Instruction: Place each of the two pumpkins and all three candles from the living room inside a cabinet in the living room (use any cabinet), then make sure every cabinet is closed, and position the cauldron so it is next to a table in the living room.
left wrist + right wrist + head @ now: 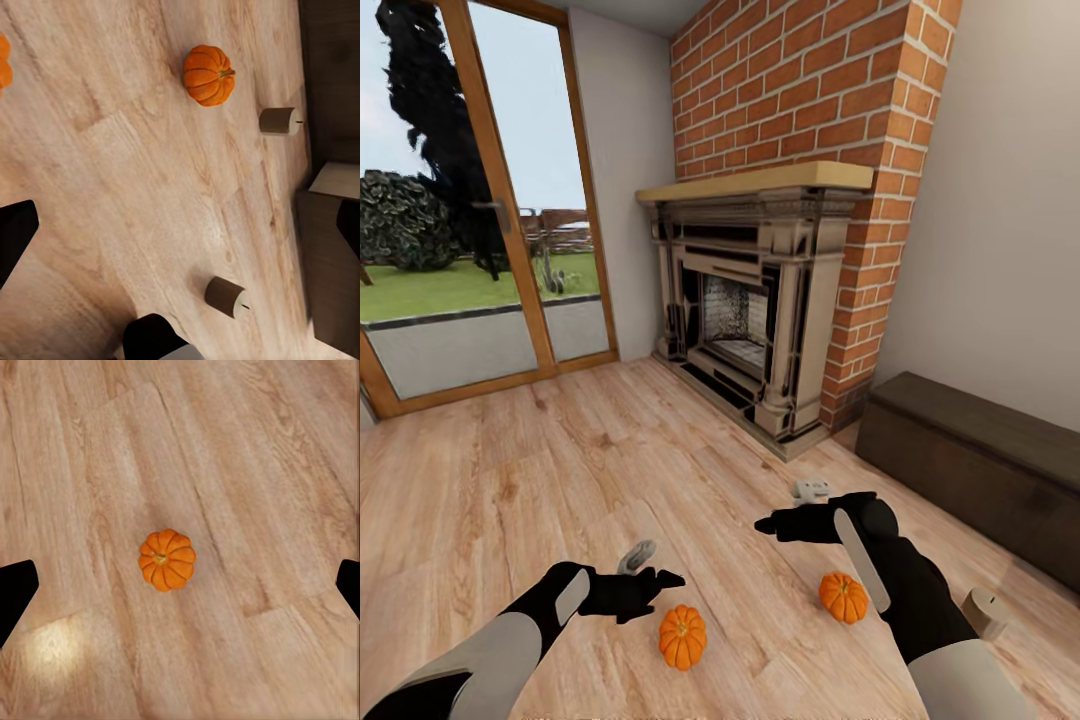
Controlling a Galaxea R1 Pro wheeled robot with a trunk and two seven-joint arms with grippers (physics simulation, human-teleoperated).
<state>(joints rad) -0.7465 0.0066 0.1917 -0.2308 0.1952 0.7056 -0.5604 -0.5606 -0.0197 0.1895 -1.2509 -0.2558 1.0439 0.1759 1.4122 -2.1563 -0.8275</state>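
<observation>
I see both black arms reaching out over the pale wooden plank floor (560,450); my left tool (650,580) hangs empty with its dark fingers (15,236) spread wide apart, just beside the nearer bright orange ribbed pumpkin (682,636), which sits on the floor a little nearer to me and to its right; my right tool (780,523) hovers over the floor too, fingers (15,589) spread and holding nothing; the second orange ribbed pumpkin (844,597) lies on the floor close under that right forearm, and in the right wrist view I look straight down on a pumpkin's top (166,559) between the fingertips; a short beige-tan cylinder candle (984,612) stands on the floor to the right of that arm, near the long low dark brown wooden cabinet (970,460) along the right wall, its panels shut as far as I can see; in the left wrist view two such candles (279,121) (226,297) appear near the cabinet's edge; a brick fireplace (760,290) stands ahead
</observation>
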